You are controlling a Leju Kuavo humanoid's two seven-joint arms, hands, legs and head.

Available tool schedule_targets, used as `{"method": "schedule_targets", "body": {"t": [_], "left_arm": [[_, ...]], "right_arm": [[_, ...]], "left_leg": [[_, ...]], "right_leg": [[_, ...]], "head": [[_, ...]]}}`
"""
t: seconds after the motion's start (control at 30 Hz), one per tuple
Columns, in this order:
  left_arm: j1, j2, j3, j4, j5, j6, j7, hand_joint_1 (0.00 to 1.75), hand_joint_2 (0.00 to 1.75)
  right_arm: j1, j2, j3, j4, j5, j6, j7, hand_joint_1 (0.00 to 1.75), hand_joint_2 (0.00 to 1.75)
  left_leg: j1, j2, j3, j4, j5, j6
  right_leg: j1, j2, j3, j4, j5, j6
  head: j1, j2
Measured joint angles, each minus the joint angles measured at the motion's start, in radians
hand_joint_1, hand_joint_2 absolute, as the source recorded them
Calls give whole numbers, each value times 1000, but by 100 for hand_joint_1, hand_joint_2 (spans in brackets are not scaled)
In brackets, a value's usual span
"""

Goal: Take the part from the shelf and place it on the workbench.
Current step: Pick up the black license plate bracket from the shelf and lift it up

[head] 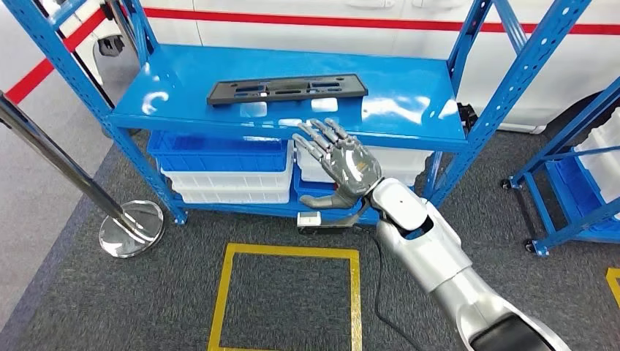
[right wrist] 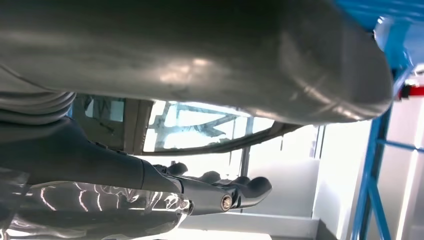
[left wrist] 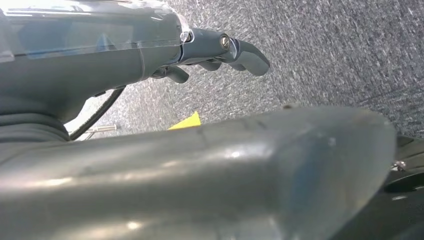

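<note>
Black part [head: 286, 90] flat on the blue shelf [head: 409, 110]. Right hand [head: 342, 159] raised at the shelf's front edge, fingers [head: 316, 137] spread, empty. Left hand [left wrist: 220, 55] over grey carpet [left wrist: 325, 45], fingers curled, holding nothing.

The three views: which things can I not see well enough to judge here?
- Left hand, left wrist view: the grey cover hides most of the fingers, so its pose is unclear.
- Black part on the blue shelf, head view: its moulded details are too small to read.
- Bins, head view: the shelf board hides their contents.
- Right hand: open, apart from the part.
</note>
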Motion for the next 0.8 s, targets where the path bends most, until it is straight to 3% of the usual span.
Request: {"method": "schedule_targets", "body": {"t": [0.07,0.1,0.13,0.2,0.27,0.3,0.43,0.5,0.57,0.6,0.63,0.67,0.73,0.8], "left_arm": [[4,1,0,0,-1,0,0,0,0],[6,2,0,0,-1,-1,1,0,0],[9,3,0,0,-2,-2,1,0,0],[11,5,0,0,-2,-3,1,0,0],[11,6,0,0,-2,-4,0,0,0],[11,6,0,0,-2,-4,-1,0,0],[11,6,1,0,1,-3,-7,0,0],[9,6,1,0,3,-1,-10,0,0],[7,5,3,0,7,4,-12,0,0],[8,5,4,0,9,6,-12,0,0],[9,5,5,0,10,7,-12,0,0],[11,5,6,0,11,8,-12,0,0],[13,3,6,0,11,10,-10,0,0],[14,1,7,2,11,15,-10,0,0]], "right_arm": [[-12,-21,13,6,-7,22,0,0,0],[-16,-31,18,10,-13,26,-2,0,0],[-19,-40,23,14,-20,26,-5,0,0],[-19,-53,30,21,-32,17,-11,0,0],[-18,-61,34,25,-38,7,-13,0,0],[-16,-64,36,27,-39,3,-13,0,0],[-9,-66,44,30,-40,-7,-11,0,0],[-6,-62,45,32,-40,-10,-9,0,0],[-1,-59,47,36,-40,-10,-8,0,0],[3,-58,48,39,-40,-10,-8,0,0],[7,-58,49,42,-39,-10,-8,0,0],[10,-58,49,45,-39,-10,-8,0,0],[10,-58,50,49,-38,-10,-8,0,0],[2,-57,51,55,-38,-9,-10,0,0]], "left_leg": [[1,0,-65,129,-51,-5],[1,0,-87,169,-57,-6],[2,0,-92,173,-44,-7],[3,1,-49,75,24,-5],[2,0,6,-41,66,2],[1,0,21,-72,70,7],[-1,-1,31,-90,64,32],[1,-1,37,-95,63,43],[-1,-1,41,-95,58,50],[-2,-2,44,-95,55,51],[-2,-3,49,-95,51,52],[-3,-4,56,-95,45,51],[-5,-6,73,-96,33,48],[-7,-6,81,-96,22,40]], "right_leg": [[1,-2,1,0,-3,-5],[2,-2,2,1,-4,-6],[2,-2,3,2,-7,-5],[1,-2,9,6,-14,-1],[4,-1,12,14,-23,8],[6,-1,11,17,-25,13],[3,0,8,27,-36,34],[0,0,-29,102,-74,42],[0,0,-104,234,-122,47],[0,0,-136,281,-130,47],[0,0,-152,296,-117,46],[1,0,-149,272,-86,44],[4,0,-100,146,-2,32],[11,-1,-58,46,33,20]], "head": [[0,0],[0,0],[0,0],[0,0],[0,0],[0,0],[0,0],[0,0],[0,0],[0,0],[0,0],[0,0],[0,0],[0,0]]}}
